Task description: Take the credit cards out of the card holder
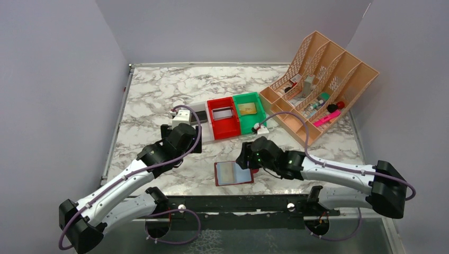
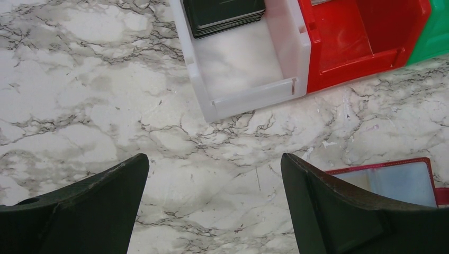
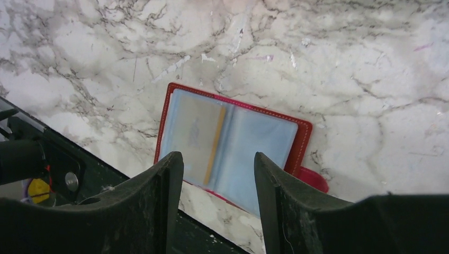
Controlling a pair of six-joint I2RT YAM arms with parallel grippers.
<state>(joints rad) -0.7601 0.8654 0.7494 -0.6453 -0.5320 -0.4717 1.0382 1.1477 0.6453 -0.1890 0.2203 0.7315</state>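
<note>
1. Nearest the lens, your right gripper hangs with its jaws about half apart and nothing between them, poised over the card holder.
2. The card holder lies open and flat, blue pocket face up, close to the front of the table and just beyond the black rail.
3. Its left pocket seems to hold a card with a gold strip along one edge. The plastic is hazy, so treat that as likely, not certain.
4. Come down at the pocket's mouth, pinch only the card's exposed edge, and draw it along the pocket rather than straight up. Which side the mouth faces I cannot tell.
5. The holder looks light and will probably drag with the card, so consider pinning its red border with the other arm.
6. Your left gripper is spread fully wide and empty above bare marble, just in front of the white bin, which holds black cards.
7. Beside it, the red bin holds a grey card and the green bin a gold card.
8. The tabletop is glossy marble-patterned and likely slick. Plain grey walls enclose it, and a peach rack stands at the far right.
</note>
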